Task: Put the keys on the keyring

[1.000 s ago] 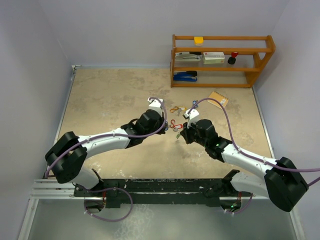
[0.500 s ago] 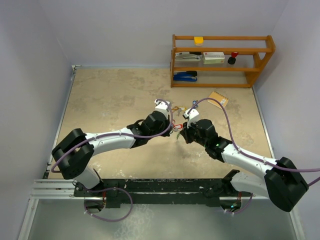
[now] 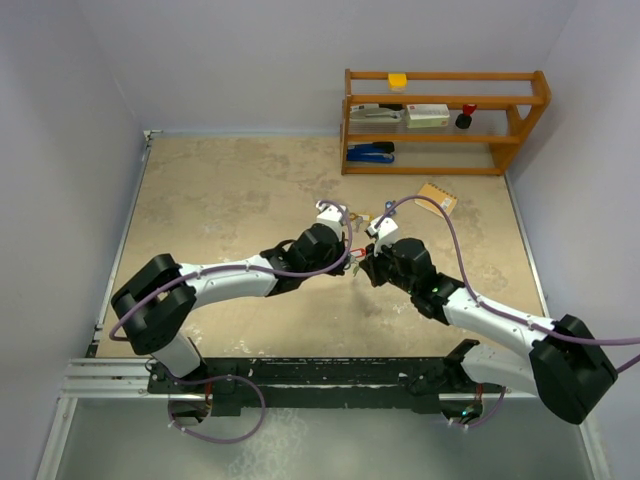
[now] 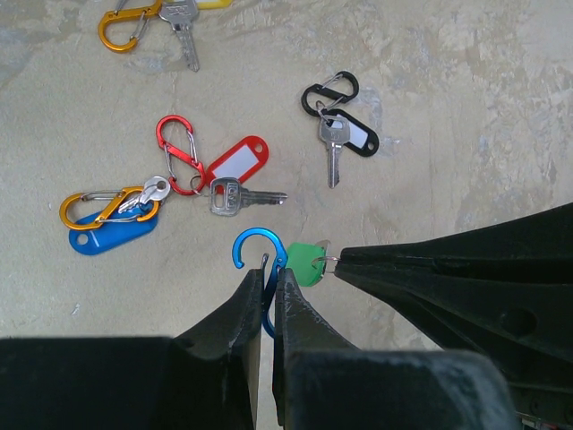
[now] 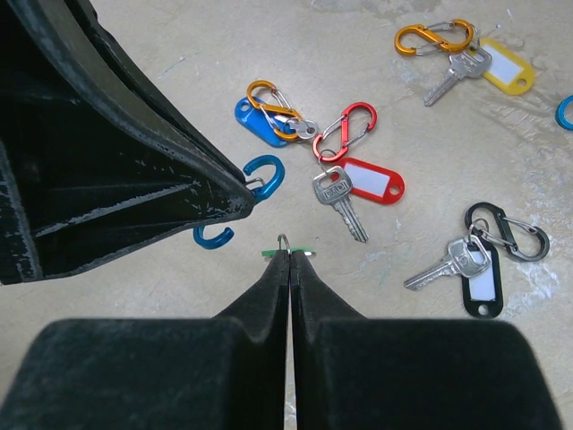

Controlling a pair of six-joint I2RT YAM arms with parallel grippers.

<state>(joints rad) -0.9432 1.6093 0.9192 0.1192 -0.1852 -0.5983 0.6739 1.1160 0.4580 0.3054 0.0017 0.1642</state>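
Left gripper [image 4: 269, 279] is clamped tight on the blue clip [image 4: 239, 247] above the table [image 4: 466, 107]. Just beside it, the green-tagged key [image 4: 307, 265] hangs pinched by its ring in the closed right gripper [image 5: 288, 257]. Danger: ring misses the clip's gate, and the key slips and drops.

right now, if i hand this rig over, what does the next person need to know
Left gripper: shut on the blue clip.
Right gripper: shut on the small ring of the green-tagged key, right beside the blue clip.
Done, it seems: the red-tagged key, blue-tagged key, black-tagged key and yellow-tagged key each lie on the table hooked to a clip.
Left: thread the green-tagged key onto the blue clip.
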